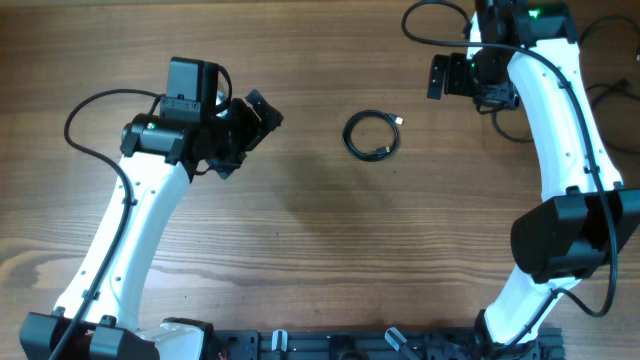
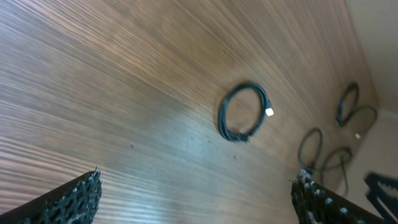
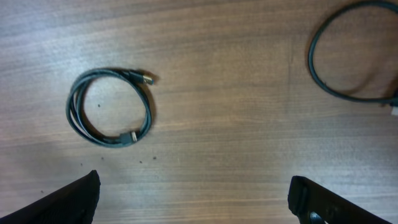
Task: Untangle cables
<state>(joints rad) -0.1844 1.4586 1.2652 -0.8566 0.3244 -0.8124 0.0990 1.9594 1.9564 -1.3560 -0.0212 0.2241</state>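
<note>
The coiled cable (image 1: 371,135) lay flat on the wooden desk (image 1: 330,230), a neat little ring of thin black cord, out in the open between the two arms. Its small plug ends showed clearly: one pale tip at the ring's edge, another tucked along the coil. Nothing touched it.

The left hand (image 1: 250,135) hovered off to the coil's left, well apart from it, fingers spread wide and holding nothing. From the left wrist view the coiled cable (image 2: 242,112) sat up ahead of the left hand (image 2: 196,199), both textured fingertips (image 2: 81,196) framing bare wood.

Over on the other side, the right hand (image 1: 450,75) hung near the far edge of the desk, to the coil's right, also fully open and empty. Its wrist camera looked straight down: the coiled cable (image 3: 111,107) lay to the left of the frame, the right hand (image 3: 199,205) had its fingers apart at the bottom corners, with plain desk between them.

More thin dark loops (image 2: 348,102) lay further off toward the desk's right side, one larger loop (image 3: 348,56) showing in the right wrist view; whether those were loose cords or arm wiring, I could not tell.
</note>
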